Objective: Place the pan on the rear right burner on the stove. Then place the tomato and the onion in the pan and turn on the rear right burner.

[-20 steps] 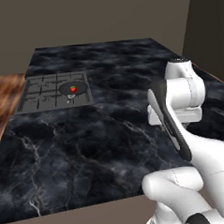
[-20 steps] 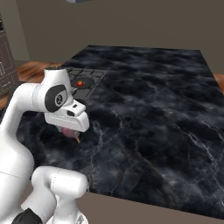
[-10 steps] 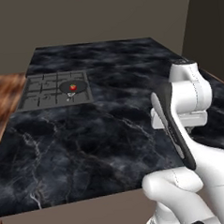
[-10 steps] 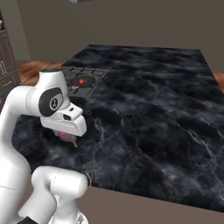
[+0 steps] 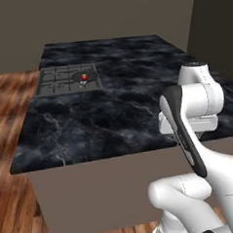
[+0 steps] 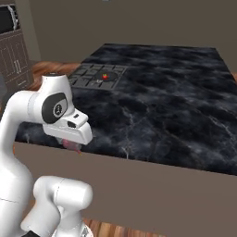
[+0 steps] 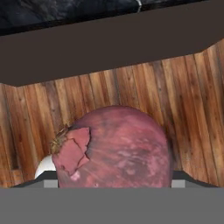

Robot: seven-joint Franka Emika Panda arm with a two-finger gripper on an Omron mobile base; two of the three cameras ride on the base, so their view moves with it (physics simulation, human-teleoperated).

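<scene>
The dull pinkish-red onion (image 7: 114, 148) looms large in the hand view, with wooden floor and the counter's front face behind it. It sits in my gripper (image 6: 73, 141), which is shut on it; its fingers show on either side of the onion. In the right base view the onion (image 6: 71, 145) peeks out pink under my hand, at the counter's near left edge. Far off, the dark pan (image 5: 84, 76) rests on the right side of the stove (image 5: 53, 85) with the bright red tomato (image 5: 85, 77) inside. The same pan (image 6: 104, 77), tomato (image 6: 105, 76) and stove (image 6: 85, 76) show from the right.
A wide black marble counter (image 5: 118, 113) stretches between my hand and the stove, its brown front panel (image 5: 103, 187) facing me. Wooden floor (image 5: 5, 105) lies to the left. Dark cabinets (image 6: 11, 55) stand at the far left.
Both base views have shifted: the base has backed away, so the counter's front edge and panel now show. My hand has sunk a little towards that edge, still holding the onion.
</scene>
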